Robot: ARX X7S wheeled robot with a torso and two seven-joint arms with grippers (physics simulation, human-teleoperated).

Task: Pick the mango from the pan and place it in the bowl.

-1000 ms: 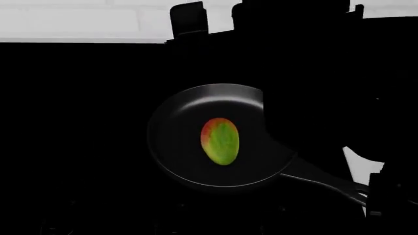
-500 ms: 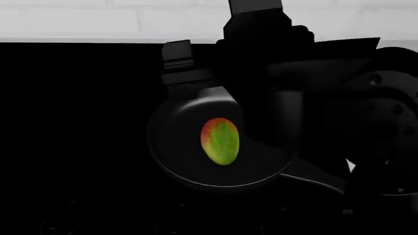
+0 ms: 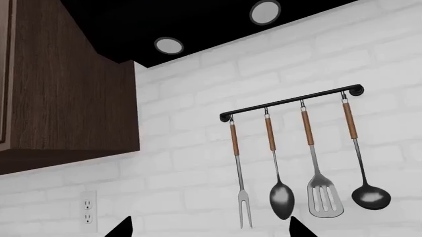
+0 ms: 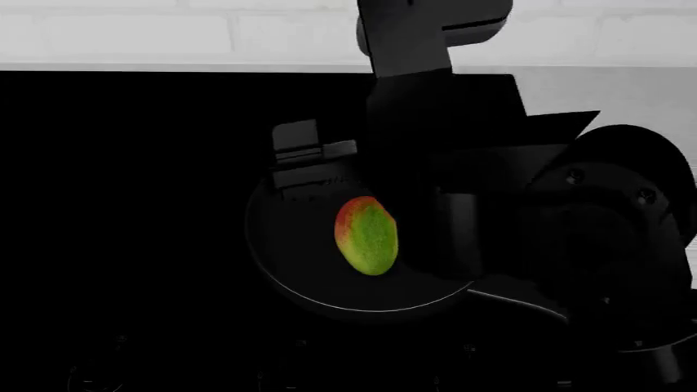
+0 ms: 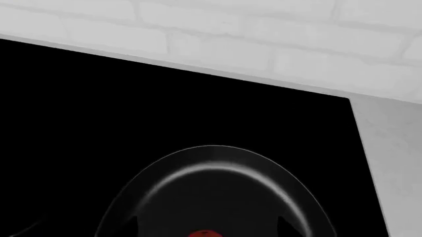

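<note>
The mango, green with a red-orange edge, lies in the middle of the black pan. The pan's handle points to the near right. My right arm reaches in from the right over the pan. Its gripper hangs over the pan's far left rim, just beyond the mango, and is open and empty. The right wrist view shows the pan's rim and the mango's red tip between the wide-apart fingertips. My left gripper is open, empty and faces the wall. The bowl is out of view.
The pan sits on a black cooktop against a white brick wall. A grey counter lies to the right. The left wrist view shows a rail of hanging utensils, a dark wooden cabinet and a wall outlet.
My right arm has swung in from the back right over the pan. Its gripper has come down toward the pan's far left rim. The mango and pan have not moved.
</note>
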